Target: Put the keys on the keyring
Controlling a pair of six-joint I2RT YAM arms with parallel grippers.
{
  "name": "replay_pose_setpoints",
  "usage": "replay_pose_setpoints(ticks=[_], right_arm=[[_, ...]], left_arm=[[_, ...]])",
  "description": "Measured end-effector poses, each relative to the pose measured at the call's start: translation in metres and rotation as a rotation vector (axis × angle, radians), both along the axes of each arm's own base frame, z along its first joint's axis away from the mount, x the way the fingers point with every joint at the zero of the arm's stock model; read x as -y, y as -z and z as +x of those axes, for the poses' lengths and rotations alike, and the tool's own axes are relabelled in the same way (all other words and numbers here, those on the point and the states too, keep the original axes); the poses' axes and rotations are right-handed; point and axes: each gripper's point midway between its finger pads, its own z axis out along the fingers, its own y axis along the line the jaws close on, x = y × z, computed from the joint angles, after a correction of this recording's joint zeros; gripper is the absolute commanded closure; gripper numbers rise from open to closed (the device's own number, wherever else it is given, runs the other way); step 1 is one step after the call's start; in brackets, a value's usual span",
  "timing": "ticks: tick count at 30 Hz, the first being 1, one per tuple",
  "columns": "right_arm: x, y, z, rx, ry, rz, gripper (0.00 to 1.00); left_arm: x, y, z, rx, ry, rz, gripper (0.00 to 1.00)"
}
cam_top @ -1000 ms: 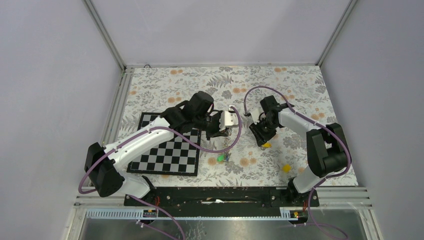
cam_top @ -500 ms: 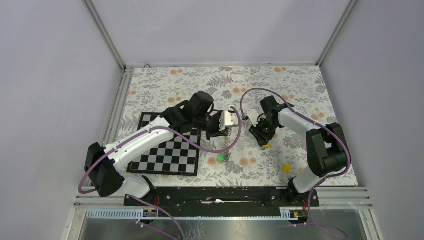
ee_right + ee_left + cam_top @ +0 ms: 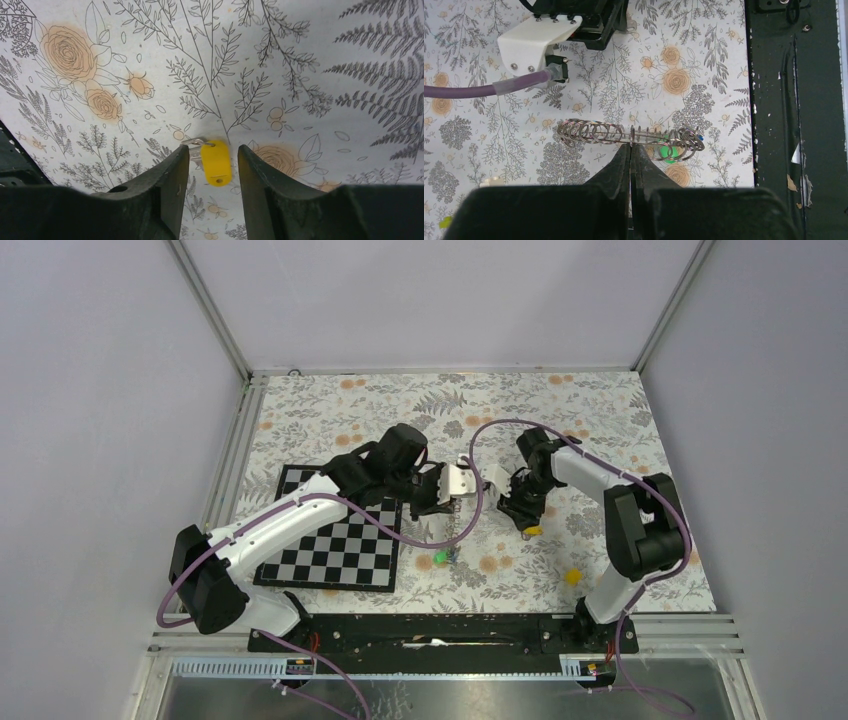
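My left gripper [image 3: 455,502] is shut on the keyring [image 3: 629,137], a long bunch of thin metal loops that hangs from the fingertips above the cloth. A green key [image 3: 668,151] and a bit of a blue one [image 3: 698,135] sit at its lower end; the green key also shows in the top view [image 3: 440,556]. My right gripper [image 3: 214,149] is open, low over the cloth, its jaws on either side of a yellow key [image 3: 216,162] lying flat, apart from it. The top view shows this key [image 3: 533,531] under the right gripper [image 3: 522,518].
A second yellow key [image 3: 572,577] lies on the flowered cloth near the right arm's base. A chessboard [image 3: 335,540] lies at the left under the left arm. The black base rail [image 3: 794,125] runs along the near edge.
The right arm has swung a little to the left, turning its gripper almost on the spot, still over the yellow key. The left arm and keyring have not moved.
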Motion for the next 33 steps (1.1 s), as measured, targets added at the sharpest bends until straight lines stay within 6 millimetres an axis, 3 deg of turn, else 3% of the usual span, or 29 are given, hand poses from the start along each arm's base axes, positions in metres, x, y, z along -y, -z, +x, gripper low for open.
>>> replay_pose_setpoints(ticks=[6, 18, 22, 25, 33], right_arm=[[-0.003, 0.004, 0.007, -0.020, -0.076, 0.006, 0.49], [0.003, 0.011, -0.010, -0.092, -0.166, -0.009, 0.50], [0.002, 0.012, -0.010, -0.095, -0.174, -0.007, 0.56], [0.000, 0.013, -0.012, -0.105, -0.174, 0.006, 0.66], [0.000, 0.015, -0.018, -0.143, -0.169, 0.006, 0.74]], left_arm=[[-0.003, 0.004, -0.001, 0.008, 0.012, 0.021, 1.00], [-0.005, 0.008, -0.001, 0.020, 0.032, 0.038, 1.00], [-0.005, 0.008, -0.001, 0.019, 0.033, 0.041, 1.00], [-0.005, 0.008, -0.001, 0.019, 0.034, 0.042, 1.00], [-0.007, 0.010, -0.003, 0.013, 0.034, 0.048, 1.00]])
